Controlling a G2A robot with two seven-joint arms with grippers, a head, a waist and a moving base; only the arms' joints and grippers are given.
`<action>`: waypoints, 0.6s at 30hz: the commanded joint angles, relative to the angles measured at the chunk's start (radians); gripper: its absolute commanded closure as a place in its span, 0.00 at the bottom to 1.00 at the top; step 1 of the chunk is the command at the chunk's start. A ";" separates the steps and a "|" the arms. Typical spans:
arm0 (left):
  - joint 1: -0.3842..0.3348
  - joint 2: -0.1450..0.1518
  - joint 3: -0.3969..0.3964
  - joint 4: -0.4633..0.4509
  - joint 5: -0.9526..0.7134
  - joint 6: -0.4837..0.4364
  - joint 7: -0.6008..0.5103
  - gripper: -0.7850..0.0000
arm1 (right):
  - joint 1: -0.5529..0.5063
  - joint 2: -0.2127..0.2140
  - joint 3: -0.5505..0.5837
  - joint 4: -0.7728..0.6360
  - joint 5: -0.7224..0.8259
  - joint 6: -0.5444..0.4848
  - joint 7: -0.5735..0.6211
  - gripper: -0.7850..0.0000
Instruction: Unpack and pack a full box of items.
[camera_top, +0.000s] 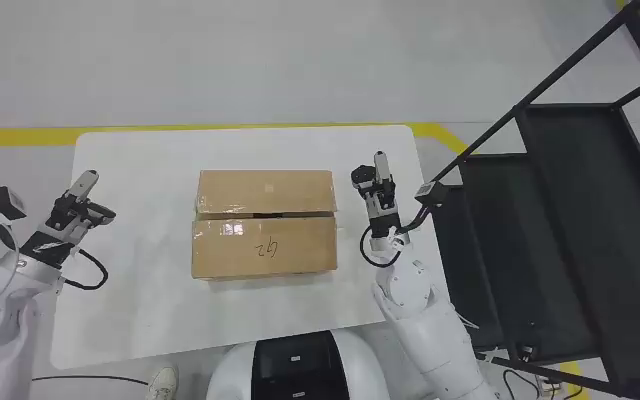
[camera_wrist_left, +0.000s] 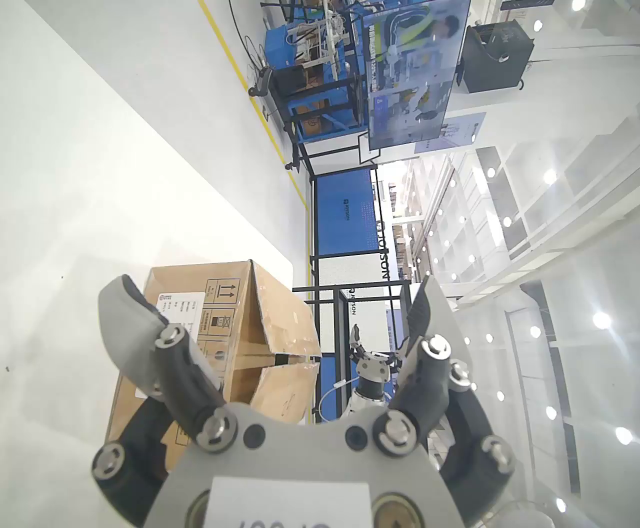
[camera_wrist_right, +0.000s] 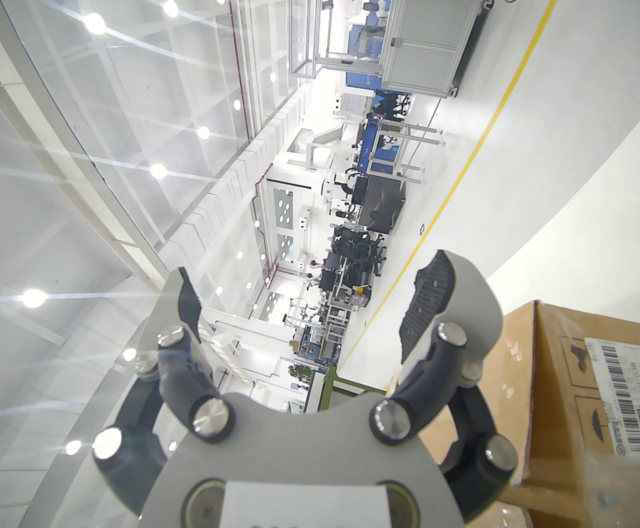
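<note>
The brown cardboard box (camera_top: 265, 222) sits in the middle of the white table (camera_top: 130, 300). The left gripper (camera_top: 86, 181) is far to its left. The right gripper (camera_top: 379, 162) is near its right.

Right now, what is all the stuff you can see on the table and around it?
cardboard box: one, brown, middle of the table, top flaps folded down with a dark seam across
table: one, white, under the box
rack: one, black metal, on the floor at the table's right side
floor line: one, yellow, running along the table's far edge
left end effector: one, grey and black, over the table's left edge, well apart from the box, open and empty
right end effector: one, grey and black, close beside the box's right end, open and empty
</note>
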 joint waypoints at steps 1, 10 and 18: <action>0.000 0.000 0.000 0.000 0.000 0.000 0.000 0.00 | 0.000 0.000 0.000 0.000 0.000 0.000 0.000 0.00; 0.000 0.000 0.000 0.000 0.000 0.000 0.000 0.00 | 0.000 0.000 0.000 0.000 0.000 0.000 0.000 0.00; -0.001 0.000 0.003 -0.006 0.016 -0.002 -0.004 0.00 | 0.002 0.001 -0.003 0.000 -0.009 0.009 0.020 0.00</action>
